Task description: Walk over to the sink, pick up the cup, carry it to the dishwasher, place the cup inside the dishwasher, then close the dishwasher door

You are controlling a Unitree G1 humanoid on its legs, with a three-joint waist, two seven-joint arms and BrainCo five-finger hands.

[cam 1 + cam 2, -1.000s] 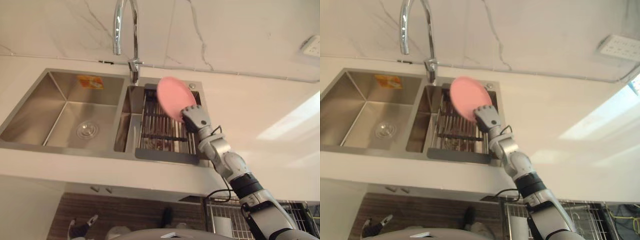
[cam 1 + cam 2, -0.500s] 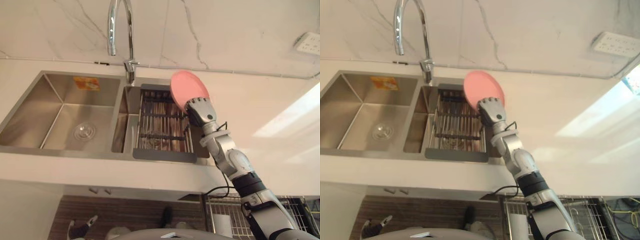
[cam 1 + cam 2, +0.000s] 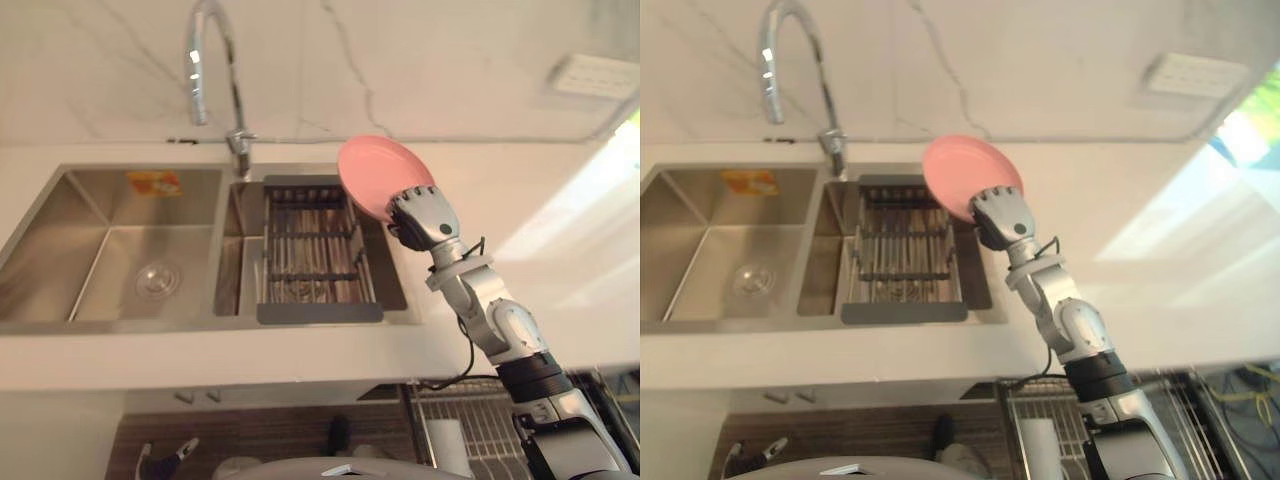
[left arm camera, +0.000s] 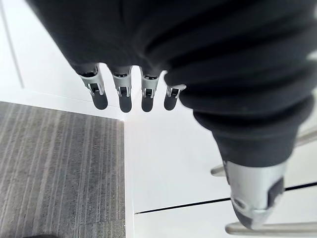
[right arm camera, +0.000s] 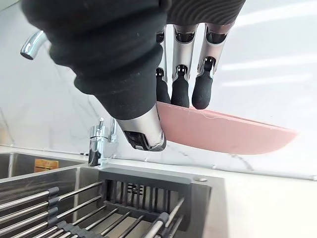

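Observation:
I see no cup; my right hand (image 3: 425,218) holds a round pink plate (image 3: 380,178). It is tilted in the air above the right edge of the drying rack (image 3: 310,250) in the sink's right basin. In the right wrist view the dark fingertips (image 5: 181,91) press on the plate (image 5: 233,131) from one side and the thumb pinches it from the other. My left hand (image 4: 124,94) hangs low beside a white cabinet front, its fingers straight and holding nothing.
The steel double sink (image 3: 120,335) is set in a white counter, with a tall curved faucet (image 3: 205,60) between the basins. A wire dishwasher basket (image 3: 480,420) shows below the counter at the lower right. A wall socket (image 3: 595,75) sits at the upper right.
The camera has shifted. My right hand has carried the plate up and to the right, from over the middle of the rack to its right edge.

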